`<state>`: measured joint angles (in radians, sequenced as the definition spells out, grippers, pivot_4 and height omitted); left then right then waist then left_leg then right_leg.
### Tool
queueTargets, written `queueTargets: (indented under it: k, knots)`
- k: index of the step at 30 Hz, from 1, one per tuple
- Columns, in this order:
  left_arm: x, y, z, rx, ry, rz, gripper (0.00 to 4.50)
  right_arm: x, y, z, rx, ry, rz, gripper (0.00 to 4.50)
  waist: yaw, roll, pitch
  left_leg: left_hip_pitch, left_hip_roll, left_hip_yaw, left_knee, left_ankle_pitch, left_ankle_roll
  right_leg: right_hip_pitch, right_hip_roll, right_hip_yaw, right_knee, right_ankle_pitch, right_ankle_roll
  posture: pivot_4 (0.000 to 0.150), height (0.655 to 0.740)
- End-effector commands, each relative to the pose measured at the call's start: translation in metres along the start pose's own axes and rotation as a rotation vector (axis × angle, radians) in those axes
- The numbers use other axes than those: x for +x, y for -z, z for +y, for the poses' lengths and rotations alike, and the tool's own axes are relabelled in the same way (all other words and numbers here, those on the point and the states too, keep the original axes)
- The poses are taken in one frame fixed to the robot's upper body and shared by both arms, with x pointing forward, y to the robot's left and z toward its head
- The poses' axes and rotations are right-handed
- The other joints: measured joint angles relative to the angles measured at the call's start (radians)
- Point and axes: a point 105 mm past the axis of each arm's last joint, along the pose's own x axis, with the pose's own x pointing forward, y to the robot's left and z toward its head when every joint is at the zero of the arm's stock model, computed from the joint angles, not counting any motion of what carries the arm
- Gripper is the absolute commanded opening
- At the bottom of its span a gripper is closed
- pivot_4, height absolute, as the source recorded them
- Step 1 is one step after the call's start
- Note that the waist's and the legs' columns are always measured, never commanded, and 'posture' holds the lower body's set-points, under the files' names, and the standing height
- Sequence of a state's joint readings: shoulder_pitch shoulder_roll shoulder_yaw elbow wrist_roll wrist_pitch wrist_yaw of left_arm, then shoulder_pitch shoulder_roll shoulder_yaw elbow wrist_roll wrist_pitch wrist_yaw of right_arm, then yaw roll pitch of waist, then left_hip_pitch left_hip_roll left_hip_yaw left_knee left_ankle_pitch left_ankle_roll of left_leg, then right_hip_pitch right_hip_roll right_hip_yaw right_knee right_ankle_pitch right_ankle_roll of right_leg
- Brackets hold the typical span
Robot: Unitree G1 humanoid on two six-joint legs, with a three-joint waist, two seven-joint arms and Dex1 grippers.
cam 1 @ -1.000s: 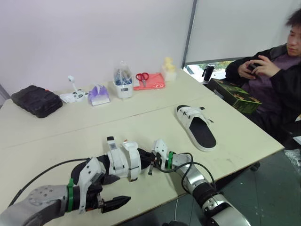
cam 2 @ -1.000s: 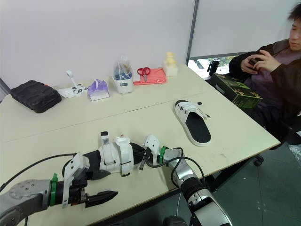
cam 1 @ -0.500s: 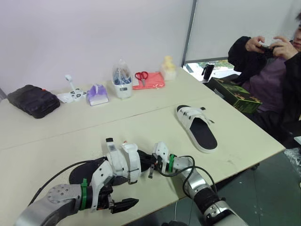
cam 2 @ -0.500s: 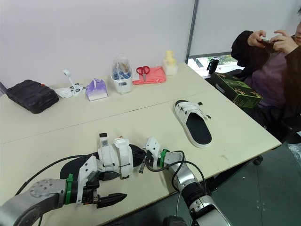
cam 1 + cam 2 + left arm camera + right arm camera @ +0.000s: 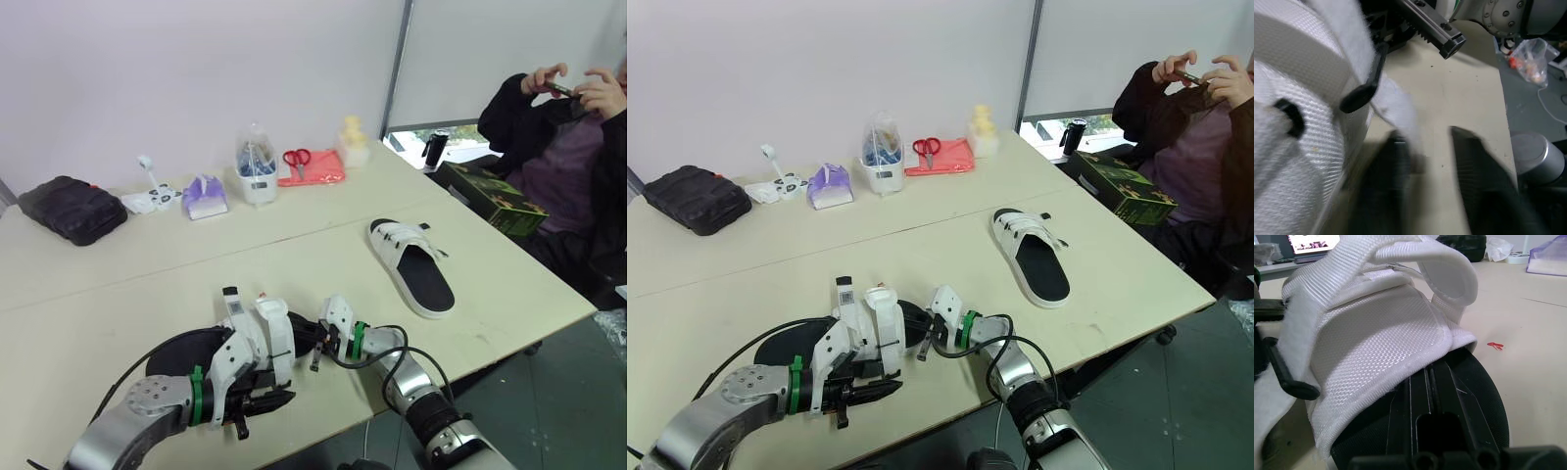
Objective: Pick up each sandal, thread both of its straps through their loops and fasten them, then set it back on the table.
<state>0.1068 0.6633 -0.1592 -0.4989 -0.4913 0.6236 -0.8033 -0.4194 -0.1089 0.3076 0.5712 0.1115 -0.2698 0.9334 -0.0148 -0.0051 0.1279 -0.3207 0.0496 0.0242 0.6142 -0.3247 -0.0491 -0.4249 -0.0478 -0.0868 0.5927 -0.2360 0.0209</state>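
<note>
The near sandal, black sole with white straps, lies by the table's front edge. My right gripper is shut, its tips on the sole under the front strap; whether it pinches anything I cannot tell. My left gripper sits just in front of the sandal. In its wrist view the left gripper shows a narrow gap between its two fingers, and the fuzzy loose strap end hangs down against one finger. A second sandal lies flat at the right of the table.
A black case, a white gadget, a purple tissue pack, a clear container, red scissors on an orange cloth and a yellow item line the back. A green box and a seated person are at the right.
My left gripper has moved in toward the near sandal's loose strap end and its fingers have narrowed from wide apart. The person has raised both hands. My right gripper has stayed put.
</note>
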Motion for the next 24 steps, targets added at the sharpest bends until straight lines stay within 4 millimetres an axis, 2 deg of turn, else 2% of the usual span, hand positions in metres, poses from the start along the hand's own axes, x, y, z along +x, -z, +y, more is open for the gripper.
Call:
queueTargets:
  k: [1, 4, 8, 11, 13, 16, 19, 24]
  knots:
    - [-0.008, -0.008, -0.015, -0.026, 0.071, -0.021, 0.07, -0.041, 0.104, 0.050, 0.264, -0.086, 0.412, 0.00, 0.000, 0.000, 0.000, 0.000, 0.000, 0.000, 0.000, 0.000, 0.000, 0.000, 0.000, 0.000, 0.000, 0.000, 0.000, 0.150, 0.7400]
    - [-0.018, -0.003, -0.032, -0.095, 0.164, 0.018, 0.07, -0.042, 0.105, 0.049, 0.263, -0.088, 0.418, 0.00, -0.001, 0.000, 0.000, 0.001, 0.000, 0.000, 0.000, 0.000, 0.000, -0.001, 0.000, 0.000, 0.001, 0.000, 0.000, 0.150, 0.7400]
    - [-0.026, -0.004, -0.040, -0.169, 0.221, 0.055, 0.07, -0.042, 0.105, 0.044, 0.257, -0.070, 0.418, 0.00, 0.000, 0.000, 0.000, 0.001, 0.000, 0.000, 0.001, 0.000, 0.000, -0.001, 0.000, 0.000, 0.001, -0.001, 0.001, 0.150, 0.7400]
    - [-0.032, -0.015, -0.047, -0.192, 0.278, 0.062, 0.07, -0.041, 0.105, 0.041, 0.251, -0.055, 0.418, 0.00, -0.001, -0.001, 0.000, 0.001, 0.000, -0.001, 0.001, 0.000, 0.000, -0.001, 0.000, 0.000, 0.001, -0.001, 0.000, 0.150, 0.7400]
    - [-0.034, -0.030, -0.050, -0.203, 0.316, 0.014, 0.07, -0.040, 0.105, 0.041, 0.252, -0.054, 0.416, 0.00, -0.002, -0.001, 0.000, 0.001, -0.001, -0.001, 0.001, 0.000, 0.000, -0.001, 0.000, 0.000, 0.001, -0.001, 0.000, 0.150, 0.7400]
    - [-0.033, -0.053, -0.040, -0.220, 0.297, -0.079, 0.07, -0.038, 0.105, 0.041, 0.252, -0.052, 0.415, 0.00, -0.001, -0.002, 0.000, 0.000, -0.001, -0.001, 0.001, 0.000, 0.000, 0.002, 0.001, 0.000, 0.001, -0.001, 0.001, 0.150, 0.7400]
    - [-0.025, -0.072, -0.006, -0.286, 0.174, -0.193, 0.07, -0.035, 0.103, 0.039, 0.240, -0.055, 0.412, 0.00, 0.000, -0.004, 0.001, 0.000, -0.002, -0.001, 0.001, 0.000, 0.001, 0.007, 0.001, 0.001, 0.003, -0.001, 0.001, 0.150, 0.7400]
    - [-0.017, -0.082, 0.015, -0.369, 0.127, -0.255, 0.07, -0.034, 0.102, 0.037, 0.231, -0.053, 0.412, 0.00, -0.003, -0.005, 0.002, 0.002, -0.002, -0.002, 0.005, 0.000, 0.001, 0.012, 0.002, 0.001, 0.003, -0.001, 0.001, 0.150, 0.7400]
